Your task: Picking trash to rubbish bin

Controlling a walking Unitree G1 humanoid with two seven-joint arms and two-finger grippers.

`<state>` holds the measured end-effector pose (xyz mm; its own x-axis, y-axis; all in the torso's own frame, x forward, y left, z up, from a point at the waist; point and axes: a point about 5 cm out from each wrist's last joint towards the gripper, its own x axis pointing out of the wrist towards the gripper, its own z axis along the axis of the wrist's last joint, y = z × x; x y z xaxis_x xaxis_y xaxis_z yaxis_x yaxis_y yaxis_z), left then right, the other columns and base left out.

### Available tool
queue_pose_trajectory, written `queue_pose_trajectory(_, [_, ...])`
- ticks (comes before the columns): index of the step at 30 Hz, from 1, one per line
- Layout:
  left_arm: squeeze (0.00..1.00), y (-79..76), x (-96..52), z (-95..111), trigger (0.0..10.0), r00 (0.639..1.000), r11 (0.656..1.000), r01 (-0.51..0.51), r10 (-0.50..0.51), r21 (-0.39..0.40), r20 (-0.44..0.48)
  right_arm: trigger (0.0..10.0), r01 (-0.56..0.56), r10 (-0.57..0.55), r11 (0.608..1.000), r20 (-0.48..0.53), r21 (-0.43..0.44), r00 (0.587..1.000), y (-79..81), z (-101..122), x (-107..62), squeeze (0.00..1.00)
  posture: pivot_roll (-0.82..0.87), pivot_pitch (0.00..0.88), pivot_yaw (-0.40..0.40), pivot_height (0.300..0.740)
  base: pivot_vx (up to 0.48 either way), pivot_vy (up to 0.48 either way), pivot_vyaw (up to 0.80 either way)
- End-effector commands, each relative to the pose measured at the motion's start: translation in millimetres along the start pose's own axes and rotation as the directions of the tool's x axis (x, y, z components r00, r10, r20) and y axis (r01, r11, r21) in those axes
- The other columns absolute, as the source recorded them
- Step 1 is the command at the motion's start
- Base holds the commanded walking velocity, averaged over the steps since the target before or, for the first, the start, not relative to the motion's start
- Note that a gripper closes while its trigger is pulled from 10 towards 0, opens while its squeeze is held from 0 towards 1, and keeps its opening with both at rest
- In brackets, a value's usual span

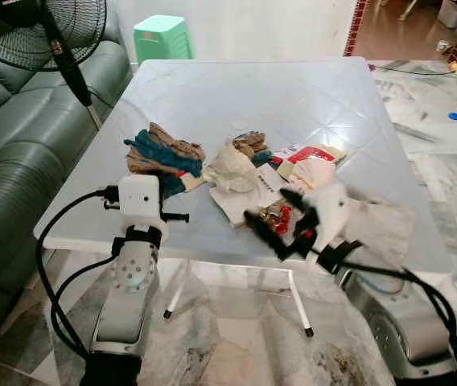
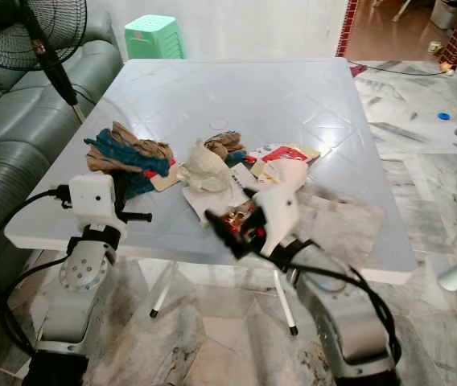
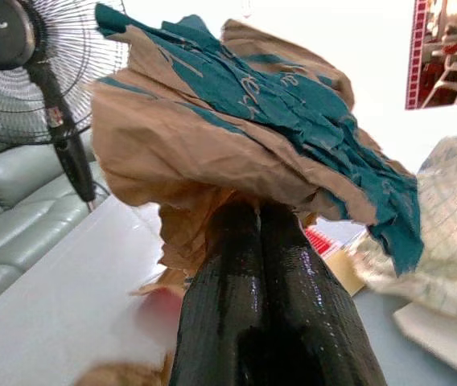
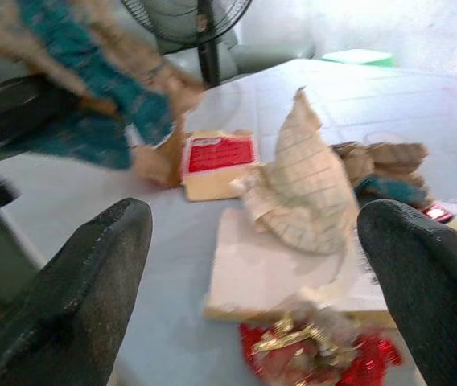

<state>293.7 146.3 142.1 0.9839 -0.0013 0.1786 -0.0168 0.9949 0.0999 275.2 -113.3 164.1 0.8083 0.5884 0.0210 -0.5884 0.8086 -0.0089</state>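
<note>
Our left pincer grips the brown-and-teal paper; our right pincer, spread wide, should descend squarely over the red wrapper just ahead.

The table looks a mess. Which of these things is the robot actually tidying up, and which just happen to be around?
For the job:
brown and teal paper wad, clamped by the left gripper
checked paper wrapper
red and gold foil wrapper, just ahead of the open right gripper

Just around:
fan
green stool
sofa
</note>
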Motion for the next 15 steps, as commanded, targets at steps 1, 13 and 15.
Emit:
queue_pose_trajectory(1, [0.0,3.4,-5.0,0.6,0.0,1.0,1.0,-0.006,0.006,0.013,0.008,10.0,0.028,-0.028,1.0,0.014,-0.014,1.0,-4.1,2.4,2.9,0.0,-0.05,0.055,0.045,0.74,0.0,0.0,0.0])
queue_pose_trajectory(13, [0.0,-8.7,-14.1,-5.7,0.0,1.0,1.0,0.009,-0.009,0.011,-0.023,10.0,0.02,-0.02,0.999,0.022,-0.033,1.0,-1.7,1.3,8.7,0.0,-0.05,0.056,0.033,0.74,0.0,0.0,0.73])
queue_pose_trajectory(15, [0.0,-9.6,-14.0,-5.7,0.0,1.0,1.0,0.012,-0.012,0.01,-0.024,10.0,0.024,-0.024,0.999,0.024,-0.033,0.999,-2.3,1.7,9.0,0.0,-0.05,0.056,0.034,0.74,0.0,0.0,0.8])
